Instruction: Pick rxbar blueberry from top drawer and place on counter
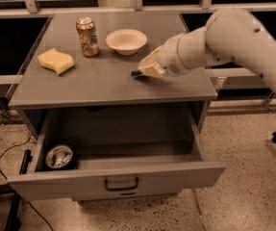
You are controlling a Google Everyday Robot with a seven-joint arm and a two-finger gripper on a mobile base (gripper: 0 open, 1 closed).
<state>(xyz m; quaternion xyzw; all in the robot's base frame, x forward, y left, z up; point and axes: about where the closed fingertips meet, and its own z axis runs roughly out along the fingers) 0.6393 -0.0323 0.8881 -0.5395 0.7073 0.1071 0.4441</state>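
The top drawer (176, 176) stands pulled open below the counter (99, 83). My gripper (144, 71) is over the middle right of the counter, low at its surface. It is shut on the rxbar blueberry (136, 73). Only the bar's dark blue tip shows, poking out to the left of the pale fingers (151, 67), at or just above the counter top. The rest of the bar is hidden by the gripper. The white arm reaches in from the upper right.
On the counter stand a soda can (87, 36), a white bowl (126, 41) and a yellow sponge (56, 61). A round dark tin (59, 156) sits in the drawer's front left corner. Dark windows and a rail run behind the cabinet.
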